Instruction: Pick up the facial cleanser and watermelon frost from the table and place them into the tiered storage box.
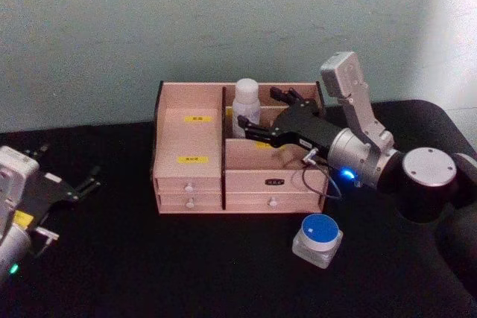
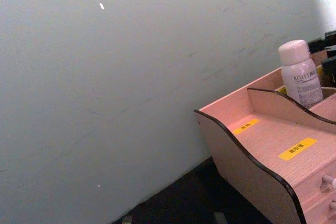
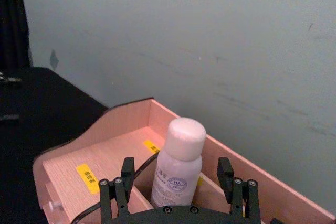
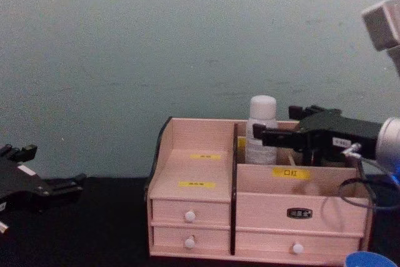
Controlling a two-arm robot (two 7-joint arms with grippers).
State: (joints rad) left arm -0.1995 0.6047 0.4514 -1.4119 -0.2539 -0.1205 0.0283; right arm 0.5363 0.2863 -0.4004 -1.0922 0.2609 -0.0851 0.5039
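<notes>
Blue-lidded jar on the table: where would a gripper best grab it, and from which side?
Probably from above, closing on its sides below the lid: the blue-lidded jar stands upright and squat on the table, apart from the storage box.

**Inspection: task items, position and condition**

I find the tiered storage box (image 1: 190, 139) upright at the back of the black table (image 1: 186, 273). It is pale pinkish wood with dark edges. The left half has two stepped shelves with yellow labels. All three white-knobbed drawers are closed.

I record the white bottle (image 1: 246, 106), with a rounded pale cap and a printed label, upright in the rear right compartment, close to the central divider. The spread fingers of my right gripper (image 3: 176, 163) flank it without touching.

The squat clear jar (image 1: 318, 237), blue-lidded, stands upright on the table near the box's right front corner, apart from it.
</notes>
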